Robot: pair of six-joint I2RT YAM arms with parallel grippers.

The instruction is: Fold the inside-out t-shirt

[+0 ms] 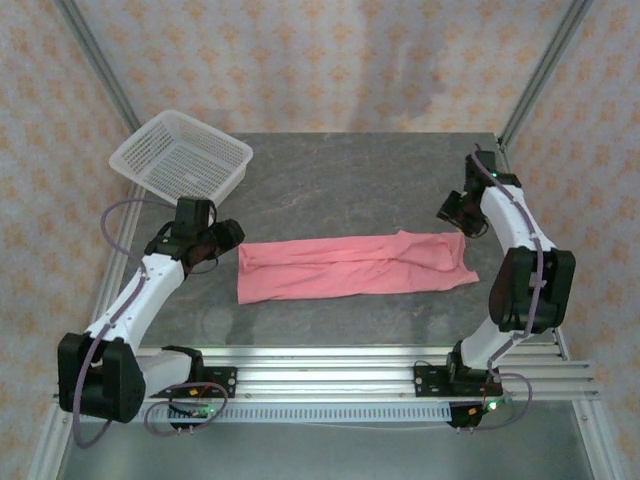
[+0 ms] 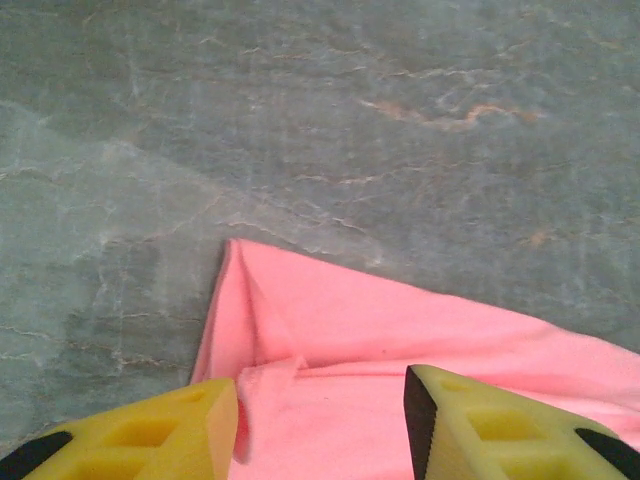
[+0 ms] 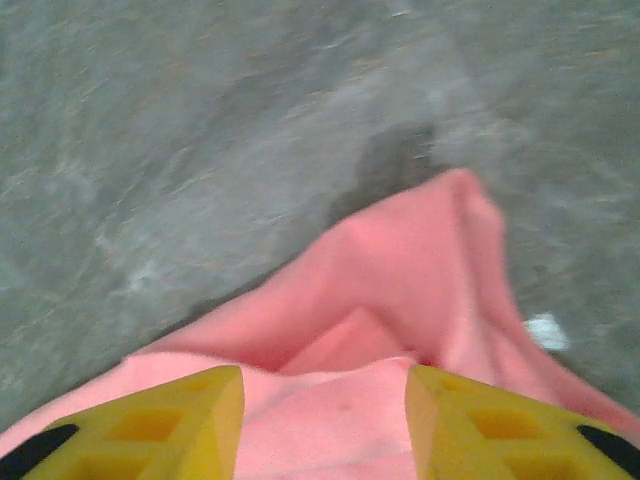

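The shirt (image 1: 355, 265) lies in the middle of the table (image 1: 350, 190) as 1 long, narrow band running left to right, so the lengthwise folding looks done. The near long edge is fairly straight. The far edge is wavier, and the right end spreads a little wider, with a loose corner pointing near-right.

The left gripper (image 1: 228, 235) sits at the band's left end and the right gripper (image 1: 452, 210) at its right end, both well above the table. In the left wrist view the 2 yellow fingers (image 2: 160, 430) stand apart with the cloth lying flat on the stone under and beyond them. A small raised fold rests just beside the left finger, but nothing is pinched. In the right wrist view, which is blurred, the fingers (image 3: 480, 420) are likewise spread, with bunched cloth rising between and past them. I judge both jaws parted and gripping nothing.

What is left, by my reading, is the crosswise folding: bringing 1 end of the band over toward the other, perhaps twice, to make a compact packet, and tidying the lumpy right end. Whether the shirt should then go into the white basket (image 1: 130, 150) at the far left corner I cannot tell. The task says only to fold.
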